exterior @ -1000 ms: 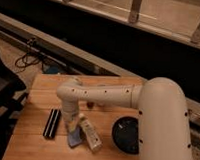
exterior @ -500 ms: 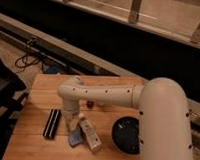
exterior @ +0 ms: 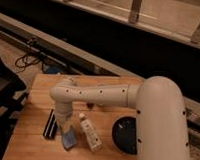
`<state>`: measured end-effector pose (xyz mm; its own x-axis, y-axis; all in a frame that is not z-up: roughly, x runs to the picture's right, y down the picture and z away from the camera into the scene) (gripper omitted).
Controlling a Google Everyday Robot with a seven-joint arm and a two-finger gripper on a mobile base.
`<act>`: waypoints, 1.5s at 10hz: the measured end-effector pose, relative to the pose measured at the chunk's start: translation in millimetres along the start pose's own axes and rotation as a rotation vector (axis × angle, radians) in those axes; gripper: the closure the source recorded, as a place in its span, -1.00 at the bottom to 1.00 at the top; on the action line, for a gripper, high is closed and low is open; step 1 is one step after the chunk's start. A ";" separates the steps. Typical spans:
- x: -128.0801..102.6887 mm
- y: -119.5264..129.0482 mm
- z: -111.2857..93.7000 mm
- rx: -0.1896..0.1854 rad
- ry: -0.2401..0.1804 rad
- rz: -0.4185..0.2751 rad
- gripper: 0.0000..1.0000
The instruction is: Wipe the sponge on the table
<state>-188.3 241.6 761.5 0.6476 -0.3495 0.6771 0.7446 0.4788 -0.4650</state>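
The blue-grey sponge is held tilted in my gripper over the light wooden table, near its front edge. My gripper points down from the white arm's bend and sits right over the sponge's far end, hiding part of it. The arm's wrist leaves in view the spot where the gripper meets the sponge.
A black ribbed block lies just left of the gripper. A white bottle lies on its side just right of the sponge. A black round object sits further right. The thick white arm covers the table's right side. Cables lie on the floor behind.
The wrist and gripper have shifted slightly to the left, and the sponge has shifted with them. The block, bottle and round object have stayed put.
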 end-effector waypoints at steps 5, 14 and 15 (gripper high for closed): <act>17.6 38.5 0.8 -0.069 0.016 0.075 0.79; 37.1 -34.3 -10.9 -0.041 0.123 0.046 0.79; 27.4 -39.9 -7.1 -0.043 0.112 0.013 0.79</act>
<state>-199.2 207.2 794.6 0.6694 -0.4324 0.6041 0.7408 0.4497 -0.4990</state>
